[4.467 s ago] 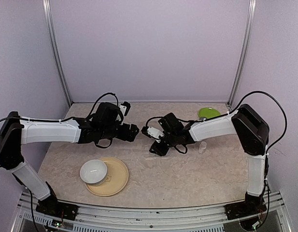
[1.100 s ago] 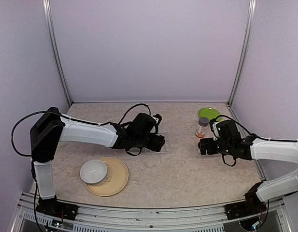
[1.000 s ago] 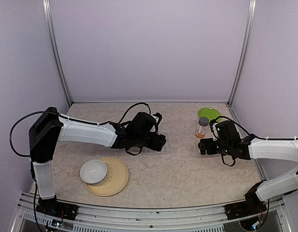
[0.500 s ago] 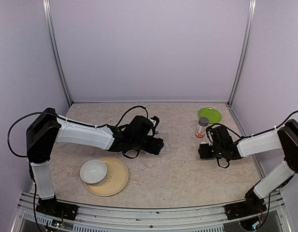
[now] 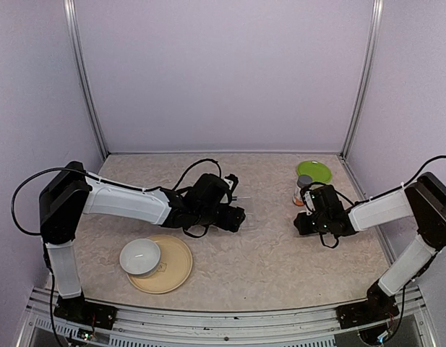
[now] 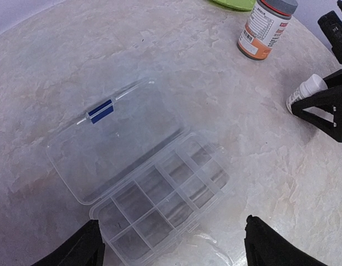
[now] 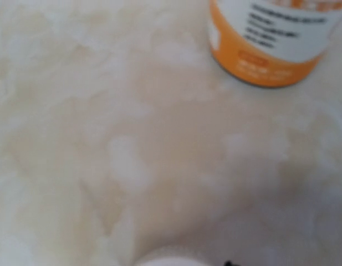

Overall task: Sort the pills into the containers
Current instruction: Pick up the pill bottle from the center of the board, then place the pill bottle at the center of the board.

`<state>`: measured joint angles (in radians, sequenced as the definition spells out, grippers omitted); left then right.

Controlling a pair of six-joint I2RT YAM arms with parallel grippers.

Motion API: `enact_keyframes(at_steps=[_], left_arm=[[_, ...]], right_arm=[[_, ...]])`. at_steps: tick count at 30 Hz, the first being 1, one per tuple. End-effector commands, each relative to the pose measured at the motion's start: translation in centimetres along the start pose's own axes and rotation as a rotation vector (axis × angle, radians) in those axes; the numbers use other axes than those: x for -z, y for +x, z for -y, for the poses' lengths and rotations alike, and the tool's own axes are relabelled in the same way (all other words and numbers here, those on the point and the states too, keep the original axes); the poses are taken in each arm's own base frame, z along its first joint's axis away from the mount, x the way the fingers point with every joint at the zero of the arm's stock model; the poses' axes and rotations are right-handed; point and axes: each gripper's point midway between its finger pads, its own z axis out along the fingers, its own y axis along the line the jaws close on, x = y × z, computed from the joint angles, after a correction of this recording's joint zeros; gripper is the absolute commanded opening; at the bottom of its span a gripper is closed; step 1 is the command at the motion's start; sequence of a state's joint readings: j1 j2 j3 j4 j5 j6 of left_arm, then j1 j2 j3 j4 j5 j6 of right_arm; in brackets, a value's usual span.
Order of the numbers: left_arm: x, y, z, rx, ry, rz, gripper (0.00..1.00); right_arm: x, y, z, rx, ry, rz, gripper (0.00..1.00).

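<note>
Clear plastic pill box [image 6: 159, 191] open; left gripper [image 6: 171, 244] spread, right gripper [image 5: 302, 221] clamps white bottle [image 6: 305, 90]

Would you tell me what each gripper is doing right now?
Left gripper: open, holding nothing.
Right gripper: closed on the small white bottle.

The orange-labelled bottle [image 6: 264, 30] bore lines of small dark print on white, all too blurred to be read

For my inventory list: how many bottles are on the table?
2. One orange-labelled bottle stands near the green plate; one small white bottle sits in the right gripper. Others may hide behind the arms.
</note>
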<state>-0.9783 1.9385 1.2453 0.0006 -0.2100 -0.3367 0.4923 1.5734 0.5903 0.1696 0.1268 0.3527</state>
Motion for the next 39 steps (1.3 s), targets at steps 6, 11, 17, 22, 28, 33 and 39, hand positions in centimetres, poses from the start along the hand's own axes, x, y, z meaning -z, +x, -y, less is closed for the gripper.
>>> enact_keyframes(at_steps=[6,11,17,22,28,33,39], left_arm=[[1.0,-0.9,-0.6,0.026,0.004,0.028,0.86],[1.8,-1.0,-0.8,0.036,0.004,0.036,0.9],[2.6,-1.1,-1.1,0.044,-0.001,0.049,0.99],[2.8,-1.3,-0.6,0.044,0.017,0.056,0.99],[2.9,-1.8,0.5,0.018,0.041,0.057,0.99],[3.0,-2.3,2.2,-0.03,0.098,0.057,0.99],[2.4,-1.9,5.9,-0.146,0.201,0.011,0.99]], right_arm=[[2.1,0.6,-8.3,0.21,-0.259,0.01,0.27],[3.6,2.9,-13.5,0.365,-0.396,-0.005,0.28],[3.7,5.6,-15.6,0.464,-0.425,-0.048,0.31],[3.8,6.2,-16.1,0.503,-0.422,-0.072,0.48],[5.9,5.1,-16.3,0.528,-0.447,-0.058,0.81],[9.1,2.8,-16.2,0.514,-0.472,0.022,1.0],[12.9,-0.6,-13.6,0.394,-0.419,0.18,1.0]])
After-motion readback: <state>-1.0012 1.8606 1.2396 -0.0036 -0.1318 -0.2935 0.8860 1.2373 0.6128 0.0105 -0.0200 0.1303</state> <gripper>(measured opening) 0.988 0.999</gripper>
